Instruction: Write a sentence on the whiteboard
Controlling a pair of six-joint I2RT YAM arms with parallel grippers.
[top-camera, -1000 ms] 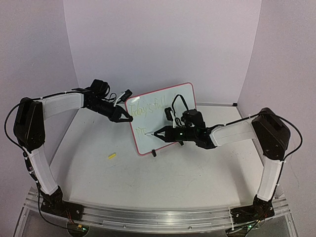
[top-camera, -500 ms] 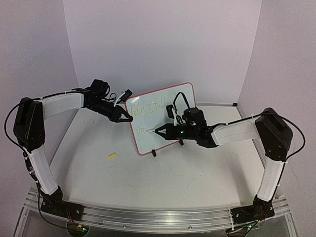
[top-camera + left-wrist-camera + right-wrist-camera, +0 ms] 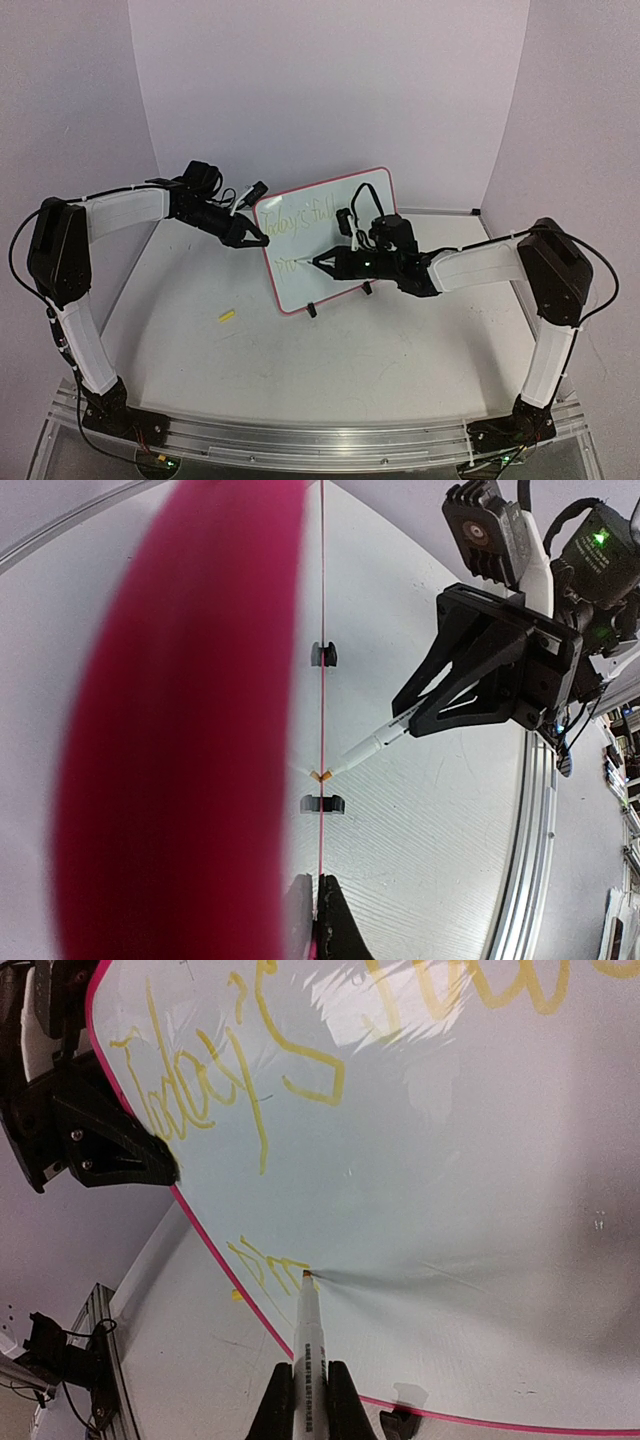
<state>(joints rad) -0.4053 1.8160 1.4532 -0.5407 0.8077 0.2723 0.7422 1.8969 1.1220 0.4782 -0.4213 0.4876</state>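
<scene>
The whiteboard point(image 3: 372, 195) stands on its long edge around the middle of the table point(image 3: 350, 370), propped on two little black clip feet point(image 3: 312, 311). Its long axis runs from near-left to far-right in the top view, so the left end sits closer to the arm bases. The writing face is turned toward the arms.

The left gripper point(image 3: 258, 238) comes in from the left, fingers pressed together on the red frame at the board's left edge, in its upper part. The left wrist view sees the board edge-on as a thin red line, with a big blurry pink smear right by the lens.

The right gripper point(image 3: 325, 265) has its fingers squeezed on a white marker point(image 3: 308, 264). The marker lies roughly level, its long axis going right to left and its tip pointing at the board. The tip touches the face low down near the left edge, which both wrist views show pretty clearly.

The sentence point(image 3: 300, 220) is in yellow-green cursive running along the board's long axis. The top line reads something like "Today's full", and the second line is only a few strokes, ending right at the marker tip.

A small yellow bit point(image 3: 227, 317) lies on the table well left of the board; what it is can't be made out.
</scene>
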